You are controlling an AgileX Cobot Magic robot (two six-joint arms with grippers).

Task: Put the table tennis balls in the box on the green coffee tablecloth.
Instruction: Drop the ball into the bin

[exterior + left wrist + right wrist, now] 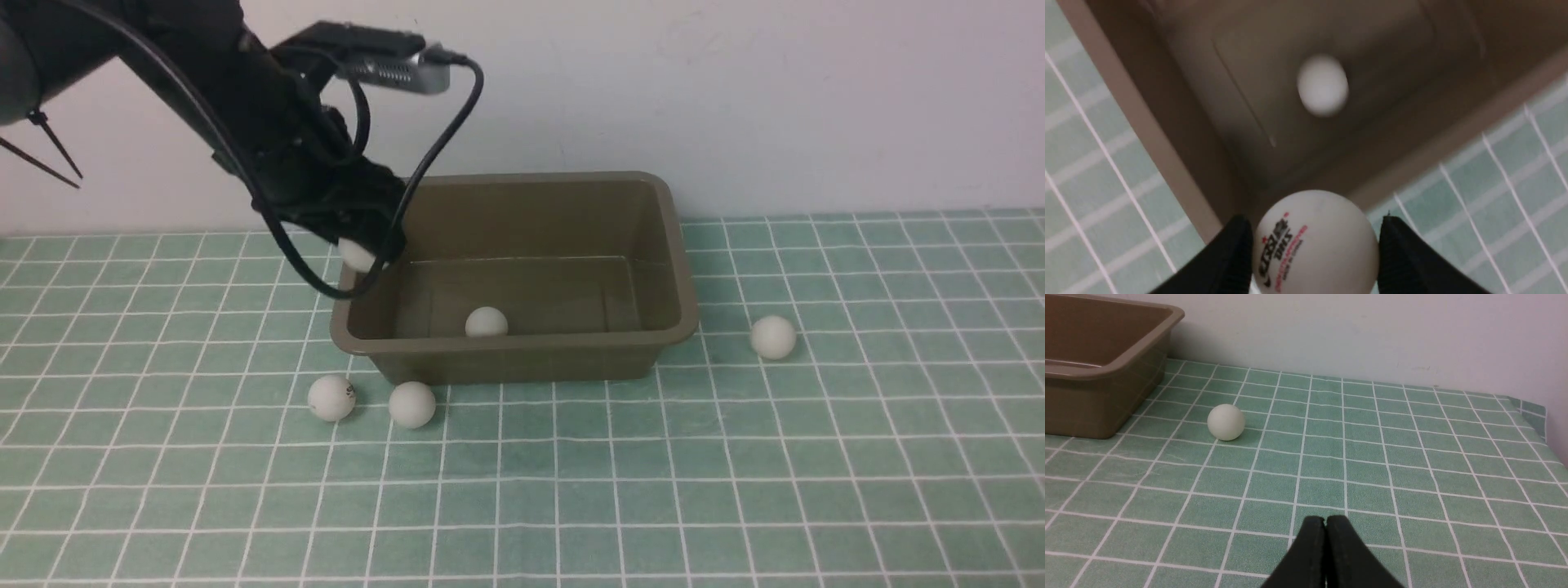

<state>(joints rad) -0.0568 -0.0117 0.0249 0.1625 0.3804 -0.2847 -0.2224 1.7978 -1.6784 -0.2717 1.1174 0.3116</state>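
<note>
The olive-brown box (pixel 522 349) stands on the green checked tablecloth (pixel 735 490) near the back wall. One white ball (pixel 486 322) lies inside it, also in the left wrist view (pixel 1323 85). My left gripper (pixel 359 249) is shut on a printed white ball (pixel 1314 243) and holds it over the box's left rim. Two balls lie in front of the box, one with a dark mark (pixel 331 398) and one plain (pixel 411 404). Another ball (pixel 772 336) lies right of the box, also in the right wrist view (pixel 1226 422). My right gripper (pixel 1325 522) is shut and empty above the cloth.
A pale wall (pixel 735 98) runs right behind the box. The cloth's right edge (pixel 1541 416) shows in the right wrist view. The left arm's cable (pixel 441 139) hangs over the box's left end.
</note>
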